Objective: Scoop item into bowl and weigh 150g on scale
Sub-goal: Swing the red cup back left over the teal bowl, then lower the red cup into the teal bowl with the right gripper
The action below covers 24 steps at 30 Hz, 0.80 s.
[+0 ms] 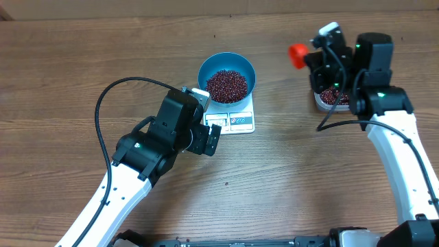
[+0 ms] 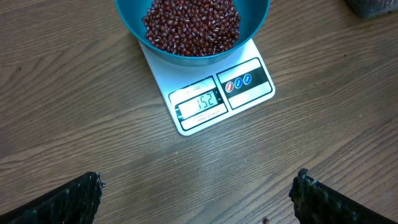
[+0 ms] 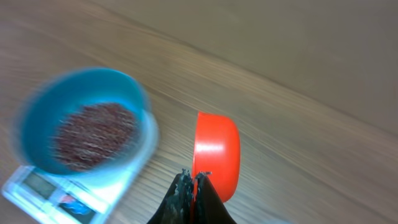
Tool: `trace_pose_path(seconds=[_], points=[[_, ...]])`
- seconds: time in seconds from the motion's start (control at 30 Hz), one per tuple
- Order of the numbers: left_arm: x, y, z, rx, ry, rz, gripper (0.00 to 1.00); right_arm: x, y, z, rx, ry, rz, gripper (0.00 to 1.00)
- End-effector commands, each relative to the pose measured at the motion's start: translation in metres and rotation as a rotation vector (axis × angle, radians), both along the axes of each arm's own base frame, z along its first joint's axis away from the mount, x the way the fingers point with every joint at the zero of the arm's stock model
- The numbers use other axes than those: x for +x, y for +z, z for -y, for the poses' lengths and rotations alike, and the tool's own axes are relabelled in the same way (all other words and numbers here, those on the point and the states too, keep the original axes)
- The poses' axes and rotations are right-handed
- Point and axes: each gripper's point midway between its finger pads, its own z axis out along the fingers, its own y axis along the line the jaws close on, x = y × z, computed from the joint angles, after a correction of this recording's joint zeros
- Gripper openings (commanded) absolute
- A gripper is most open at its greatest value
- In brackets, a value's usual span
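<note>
Blue bowl [image 1: 226, 60] sits on the white scale [image 1: 240, 121], middle of the table [image 1: 68, 68], toward the far side. The bowl holds a loose heap of dark red-brown beans [image 1: 226, 85]. The scale's front panel sticks out past the near rim of the bowl, and its display [image 2: 199, 102] reads 152 in the left wrist view.

Left end effector [image 2: 198, 180] hovers just near-left of the scale with its fingers spread wide. It grips nothing and has only bare table under it.

Right end effector [image 3: 194, 186] is off to the far right, well apart from the bowl. Its fingers are pressed together on the edge of a red scoop [image 3: 216, 152], which is tilted on its side in the air.

A clear tub [image 1: 329, 99] with more beans lies under the right arm and is mostly hidden. The left part of the right wrist view is blurred.
</note>
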Motion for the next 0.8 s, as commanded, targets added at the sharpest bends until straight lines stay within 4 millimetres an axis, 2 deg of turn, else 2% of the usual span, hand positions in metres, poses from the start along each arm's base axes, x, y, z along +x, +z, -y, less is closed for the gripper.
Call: trace_pose_path(seconds=[0.0,0.13,0.27,0.4,0.57,0.77], points=[[0.003,0.009,0.003,-0.009,-0.02,0.023,0.99,-0.011,0.007,-0.044,0.084,0.151,-0.001,0.04],[0.003,0.009,0.003,-0.009,-0.02,0.023,0.99,-0.012,-0.002,-0.076,0.084,0.223,-0.001,0.04],[0.003,0.009,0.003,-0.009,-0.02,0.023,1.0,-0.006,-0.012,-0.098,0.064,0.249,0.018,0.04],[0.003,0.009,0.003,-0.009,-0.02,0.023,1.0,0.006,-0.03,-0.111,0.016,0.227,0.025,0.04],[0.003,0.009,0.003,-0.01,-0.02,0.024,1.0,0.009,-0.057,-0.129,0.003,0.26,-0.012,0.04],[0.003,0.009,0.003,-0.01,-0.019,0.023,0.99,0.012,-0.089,-0.135,-0.012,0.271,-0.068,0.04]])
